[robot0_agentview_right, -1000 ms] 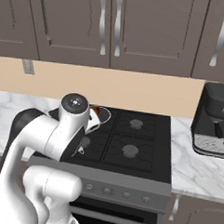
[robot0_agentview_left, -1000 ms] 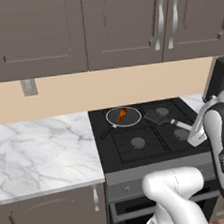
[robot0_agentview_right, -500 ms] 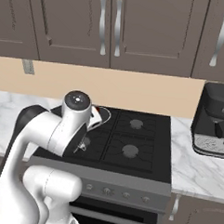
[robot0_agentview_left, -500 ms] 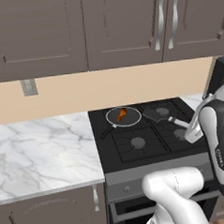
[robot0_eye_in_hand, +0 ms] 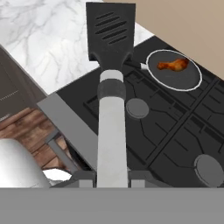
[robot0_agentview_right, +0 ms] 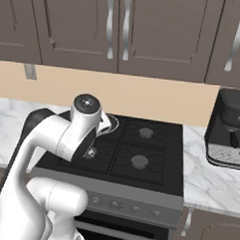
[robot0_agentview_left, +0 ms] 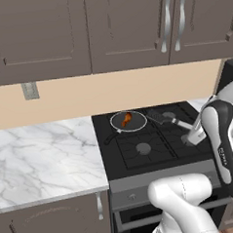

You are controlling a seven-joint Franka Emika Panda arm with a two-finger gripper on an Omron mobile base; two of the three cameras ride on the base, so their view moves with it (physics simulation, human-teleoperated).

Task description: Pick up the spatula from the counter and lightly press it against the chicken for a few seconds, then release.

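Observation:
The spatula (robot0_eye_in_hand: 110,30) has a black slotted blade and a white handle. My gripper (robot0_eye_in_hand: 112,176) is shut on the handle's lower end. In the left base view the spatula (robot0_agentview_left: 160,117) hangs over the back of the stove, its blade just right of the pan (robot0_agentview_left: 129,121). My gripper (robot0_agentview_left: 194,134) holds it from the right, over the stove's right side. The chicken (robot0_agentview_left: 127,119), a browned drumstick, lies in the round dark pan. In the hand view the chicken (robot0_eye_in_hand: 174,65) sits in the pan (robot0_eye_in_hand: 188,78), right of the blade and apart from it.
The black stove (robot0_agentview_left: 154,145) has several burners and a grey front rail. A marble counter (robot0_agentview_left: 42,152) stretches to its left. A black coffee machine (robot0_agentview_right: 231,130) stands on the counter to the right. Dark cabinets (robot0_agentview_left: 122,25) hang above.
The arm has carried the spatula left across the stove, bringing its blade closer to the pan. The grip stayed shut.

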